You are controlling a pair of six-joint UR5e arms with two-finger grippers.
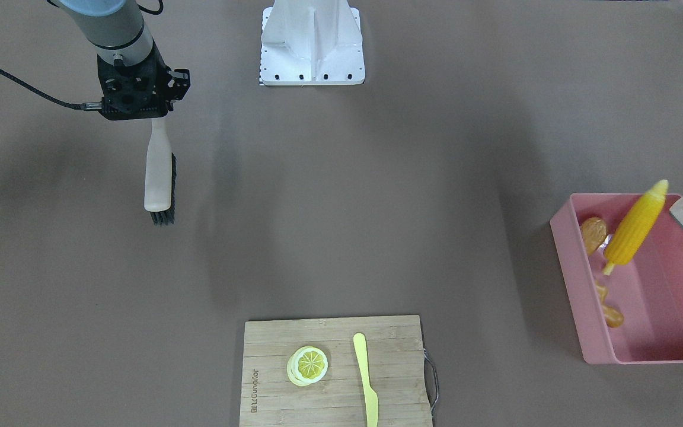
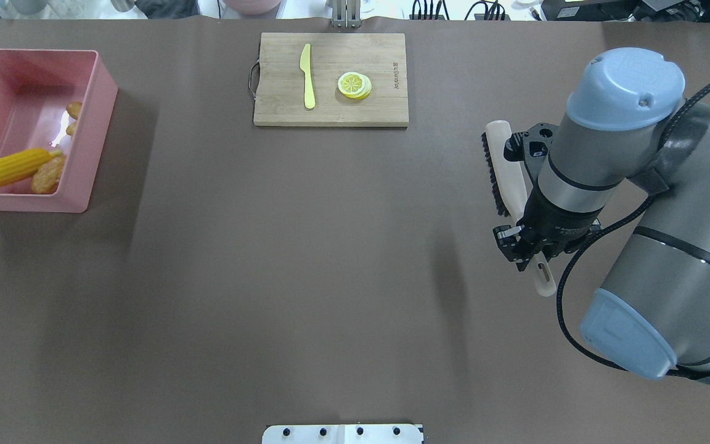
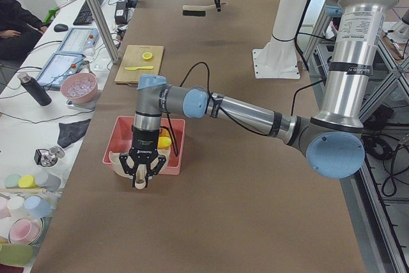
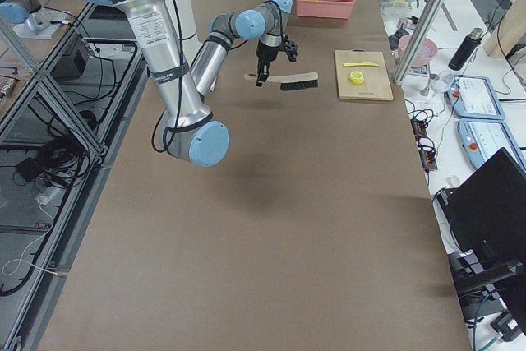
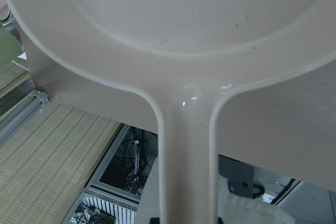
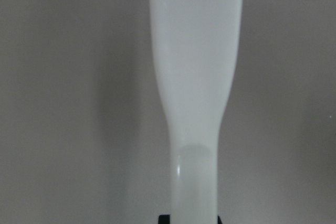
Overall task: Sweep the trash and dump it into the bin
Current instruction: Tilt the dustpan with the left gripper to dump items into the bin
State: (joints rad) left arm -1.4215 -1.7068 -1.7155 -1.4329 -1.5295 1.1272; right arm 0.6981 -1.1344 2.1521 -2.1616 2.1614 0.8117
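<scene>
The pink bin [image 1: 573, 290] stands at the table's end on my left and also shows in the overhead view [image 2: 99, 148]. The yellow corn cob [image 1: 635, 228] is tilted, its lower end inside the bin and its upper end above the rim by the dustpan's lip. The brown potato [image 1: 593, 234] and the tan ginger root [image 1: 611, 314] lie in the bin. My left gripper [image 3: 140, 180] is shut on the handle of the beige dustpan [image 5: 186, 145], tipped over the bin. My right gripper [image 2: 530, 253] is shut on the brush [image 2: 506, 179], far from the bin.
A wooden cutting board [image 1: 270, 356] sits at the far edge from me with a lemon slice [image 1: 309, 365] and a pale yellow knife [image 1: 366, 379] on it. The white robot base [image 1: 312, 44] stands at the near edge.
</scene>
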